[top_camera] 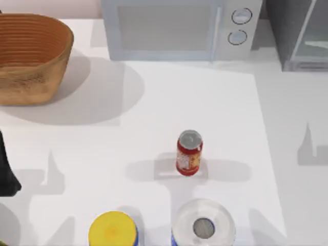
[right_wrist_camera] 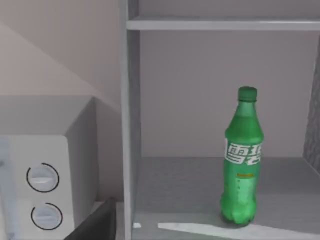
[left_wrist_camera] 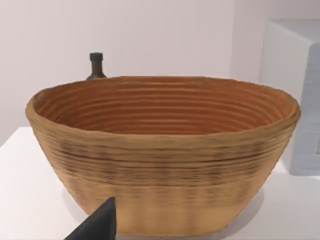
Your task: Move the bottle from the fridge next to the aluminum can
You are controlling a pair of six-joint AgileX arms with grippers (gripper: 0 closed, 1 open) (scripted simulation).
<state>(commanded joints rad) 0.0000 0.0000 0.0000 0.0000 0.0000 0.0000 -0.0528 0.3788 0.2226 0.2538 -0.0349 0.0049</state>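
i cannot tell from these pictures how either set of jaws stands: just a dark finger tip pokes into the left wrist view and a dark edge into the right wrist view, and neither grips anything that i can see.

the green soda bottle (right_wrist_camera: 242,159) stands upright on the fridge (top_camera: 300,38) floor, under a shelf, with the door open and nothing between my right wrist camera and it. so the fetch has not begun; the bottle is untouched. in the top view the fridge sits at the far right corner of the desk (top_camera: 128,133), just beside the white microwave (top_camera: 174,28) with its two round knobs.

the red aluminum can (top_camera: 189,152) stands upright near the middle of the desk, well apart from the fridge. nearer the front edge are a yellow-lidded container (top_camera: 113,230) and a white roll (top_camera: 204,225); the roll is near the can, so i judge the free ground beside the can to be on its left or right.

my left arm (top_camera: 7,169) is parked at the desk's left edge, facing the woven basket (left_wrist_camera: 160,150), with a dark bottle (left_wrist_camera: 95,65) behind it.

all of it is left: reach in with the right arm, grasp the bottle, draw it out, set it by the can.
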